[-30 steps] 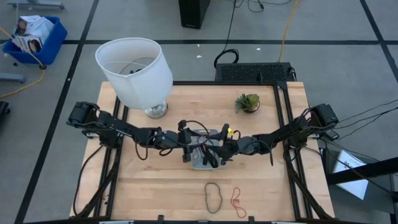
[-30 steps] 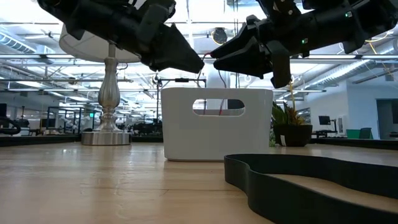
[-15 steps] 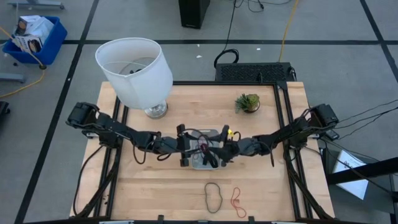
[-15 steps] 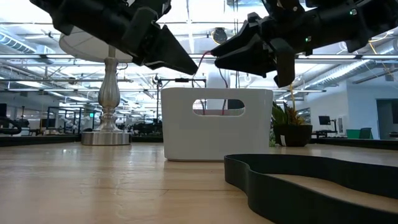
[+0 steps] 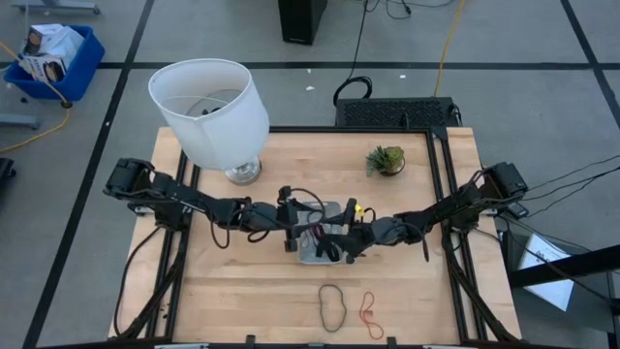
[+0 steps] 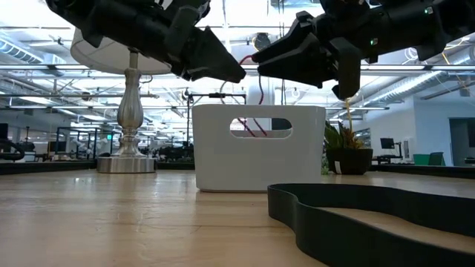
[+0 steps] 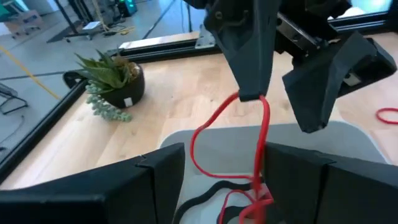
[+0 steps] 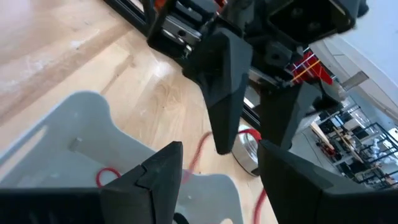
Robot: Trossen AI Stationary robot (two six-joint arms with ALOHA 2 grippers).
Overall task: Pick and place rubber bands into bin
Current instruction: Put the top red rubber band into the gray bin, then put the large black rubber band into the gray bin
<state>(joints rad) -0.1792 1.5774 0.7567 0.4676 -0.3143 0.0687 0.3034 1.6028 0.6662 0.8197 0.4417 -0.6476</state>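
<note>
**Red band hanging over bin, release is the step in hand**

Counter [image 5: 242, 291]: lamp [image 5: 209, 107] at the far left, small plant [image 5: 387, 160] far right, bin [image 5: 320, 254] near centre under both arms. Going by the low view it's a white walled tub with a handle slot [image 6: 260, 127], not a flat tray.

Both arms meet over the bin. Right claw [image 7: 249, 93]: one finger has a red rubber band [image 7: 227, 146] hooked at its tip, the second finger stands apart, so spread rather than pinching. The loop hangs down into the bin, onto more red and black bands [image 7: 239, 202] already there. Left claw [image 8: 249, 134] hovers just opposite, fingers spread, holding nothing.

Still out on the counter nearer the front edge: one black band [image 5: 334, 304], one red band [image 5: 369, 310], just beside each other, well apart from the bin.

Doing it well, my read:
- lower the right claw so the loop's weight sits inside the walls before letting go
- keep the left fingers clear of the loop, snag risk is real at this spacing
- lift straight up and check the band doesn't ride out on the fingertip
</note>
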